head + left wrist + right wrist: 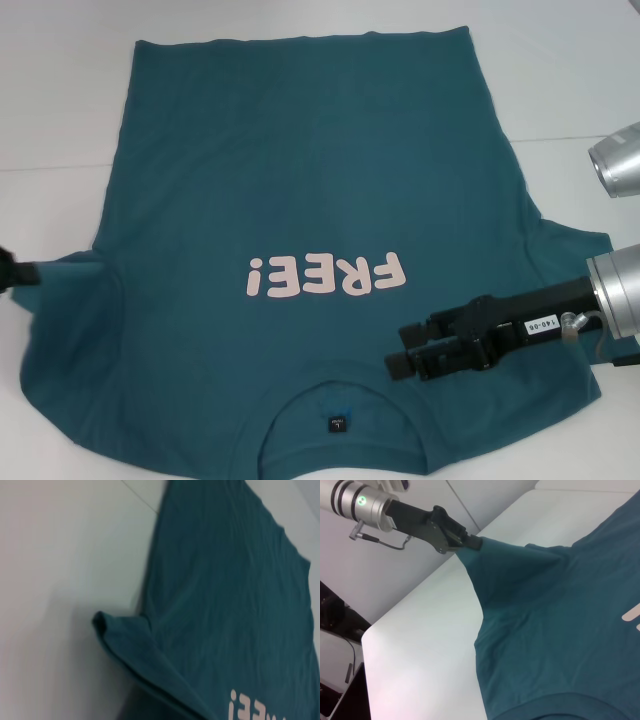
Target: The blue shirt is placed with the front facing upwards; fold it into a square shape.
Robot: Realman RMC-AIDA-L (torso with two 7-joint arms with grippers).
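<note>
The blue shirt [320, 170] lies flat and face up on the white table [60, 100]. Its pink "FREE!" lettering [327, 275] and its collar label [339, 423] are near me. My left gripper [12, 270] is at the shirt's left edge. The right wrist view shows the left gripper [470, 542] shut on the tip of the left sleeve [505, 565], holding it above the table. My right gripper [400, 352] hovers over the shirt's chest, to the right of the collar. Its two fingertips are wide apart and hold nothing.
The right arm's silver links [615, 160] reach in over the table's right side. In the right wrist view the table's edge [370, 635] is just beyond the left sleeve, with dark floor and cables below. Bare white table surrounds the shirt.
</note>
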